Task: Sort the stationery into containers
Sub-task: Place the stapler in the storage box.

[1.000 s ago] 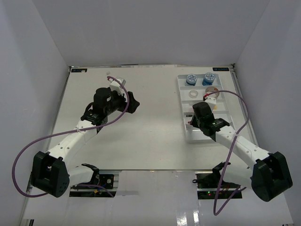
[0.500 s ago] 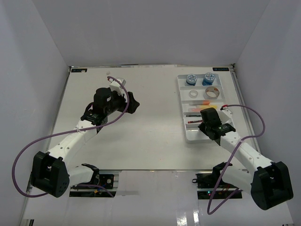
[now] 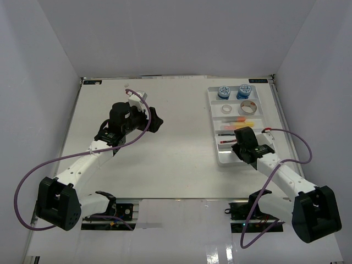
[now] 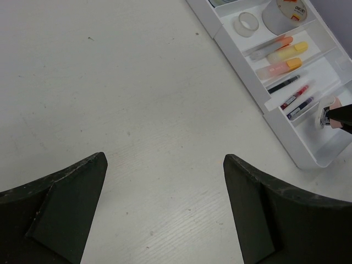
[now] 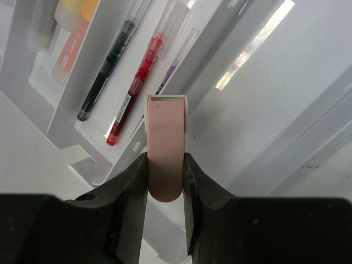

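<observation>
My right gripper (image 5: 165, 165) is shut on a pink eraser-like piece (image 5: 165, 146), held upright over the near end of the white divided tray (image 3: 211, 116). Just left of it, black (image 5: 107, 71), red (image 5: 135, 88) and purple (image 5: 173, 60) pens lie in one long compartment. From above, two blue-white tubs (image 3: 224, 92) fill the far compartment, then two tape rolls (image 3: 248, 107), then orange and yellow pieces (image 3: 240, 119). My left gripper (image 4: 165, 181) hangs open over bare table, well left of the tray (image 4: 242, 69), with nothing between its fingers.
White walls close in the table on three sides. The right arm's purple cable (image 3: 300, 144) loops past the tray's right side. A small dark strip (image 3: 91, 82) lies at the far left corner.
The right gripper has pulled back from the tray's middle to its near end, still carrying the pink piece. The left arm has not moved.
</observation>
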Motion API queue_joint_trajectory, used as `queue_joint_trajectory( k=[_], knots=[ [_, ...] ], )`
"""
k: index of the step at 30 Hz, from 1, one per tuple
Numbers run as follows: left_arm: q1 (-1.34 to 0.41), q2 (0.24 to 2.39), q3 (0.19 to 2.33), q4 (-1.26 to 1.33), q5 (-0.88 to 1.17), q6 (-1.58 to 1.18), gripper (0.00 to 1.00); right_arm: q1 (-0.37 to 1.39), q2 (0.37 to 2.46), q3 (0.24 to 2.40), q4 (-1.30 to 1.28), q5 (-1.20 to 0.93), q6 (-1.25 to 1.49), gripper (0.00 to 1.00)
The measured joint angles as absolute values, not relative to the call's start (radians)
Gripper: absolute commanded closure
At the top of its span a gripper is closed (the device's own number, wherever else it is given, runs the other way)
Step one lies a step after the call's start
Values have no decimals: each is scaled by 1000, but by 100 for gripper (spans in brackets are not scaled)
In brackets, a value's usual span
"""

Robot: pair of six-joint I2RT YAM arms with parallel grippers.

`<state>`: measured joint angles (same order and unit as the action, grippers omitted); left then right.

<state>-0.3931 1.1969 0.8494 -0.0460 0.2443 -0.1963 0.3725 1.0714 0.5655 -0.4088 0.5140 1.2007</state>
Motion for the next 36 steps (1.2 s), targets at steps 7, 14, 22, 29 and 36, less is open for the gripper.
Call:
queue_joint_trajectory(
  k=[7, 14, 22, 29, 36],
  knots=[
    [-393, 1197, 852, -47, 244, -196, 2, 364, 1040, 545, -441, 523, 1248, 92],
    [-393, 1197, 852, -49, 245, -197, 2, 355, 981, 540, -534, 572, 1251, 91],
    [-393, 1197, 852, -50, 246, -197, 2, 353, 1036, 540, -552, 579, 1277, 87],
    [-393, 1197, 852, -53, 246, -196, 2, 350, 1099, 540, -513, 581, 1284, 79],
    [-393, 1197, 852, -53, 246, -196, 2, 347, 1121, 540, -488, 581, 1290, 78]
  ],
)
